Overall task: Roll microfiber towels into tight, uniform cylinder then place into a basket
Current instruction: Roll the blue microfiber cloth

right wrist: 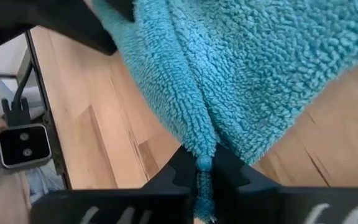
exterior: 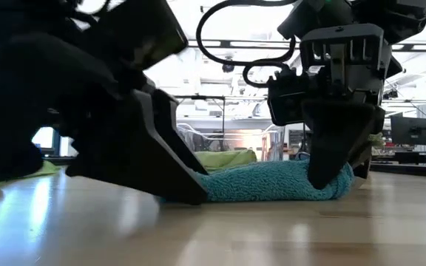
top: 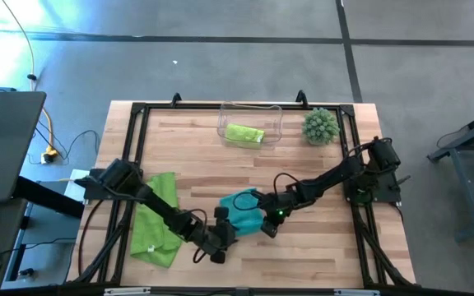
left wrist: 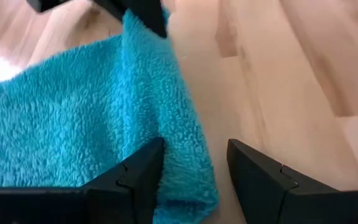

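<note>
Wooden table carries the teal towel near its middle, loosely folded. Right gripper pinches one edge of it; left gripper stands spread at the opposite end. Rolling well probably needs even tension across both ends. Clear basket already holds one rolled green towel.

The high view looks straight down on the whole table; the low view looks level across it. Both wrist views sit close over the teal towel, which every view shares.
</note>
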`<state>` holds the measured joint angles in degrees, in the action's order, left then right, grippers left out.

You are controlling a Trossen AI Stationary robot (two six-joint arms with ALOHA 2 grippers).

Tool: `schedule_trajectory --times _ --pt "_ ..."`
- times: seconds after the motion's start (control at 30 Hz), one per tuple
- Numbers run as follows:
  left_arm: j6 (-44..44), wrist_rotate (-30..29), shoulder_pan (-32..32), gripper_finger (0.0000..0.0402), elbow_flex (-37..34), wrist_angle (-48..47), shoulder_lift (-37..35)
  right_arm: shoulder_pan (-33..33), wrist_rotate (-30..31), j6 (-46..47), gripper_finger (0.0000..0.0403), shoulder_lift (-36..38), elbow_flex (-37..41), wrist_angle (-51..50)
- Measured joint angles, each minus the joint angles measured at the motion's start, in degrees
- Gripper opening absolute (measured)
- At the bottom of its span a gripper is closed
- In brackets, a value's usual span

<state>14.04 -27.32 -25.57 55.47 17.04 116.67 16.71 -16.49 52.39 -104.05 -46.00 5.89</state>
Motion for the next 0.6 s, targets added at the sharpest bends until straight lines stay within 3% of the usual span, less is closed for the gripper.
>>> schedule_trajectory --times 0.17,0.33,0.43,0.6 --pt "4.40 0.40 0.11 0.0172 0.27 -1.80 0.77 -0.19 -1.19 -3.50 0.0070 0.57 0.08 -0.11" --pt "6.17 0.50 0.00 0.0172 0.23 -1.72 1.24 -2.34 -8.61 -6.13 0.0120 4.08 0.33 -3.10" --pt "6.54 0.61 0.00 0.0172 0.16 -1.51 1.28 -3.99 -11.34 -9.35 0.0134 8.04 0.26 -7.50" --pt "6.93 0.71 0.03 0.0172 0.12 -1.22 1.35 -6.73 -10.84 -15.21 0.0139 16.39 0.22 -18.76"
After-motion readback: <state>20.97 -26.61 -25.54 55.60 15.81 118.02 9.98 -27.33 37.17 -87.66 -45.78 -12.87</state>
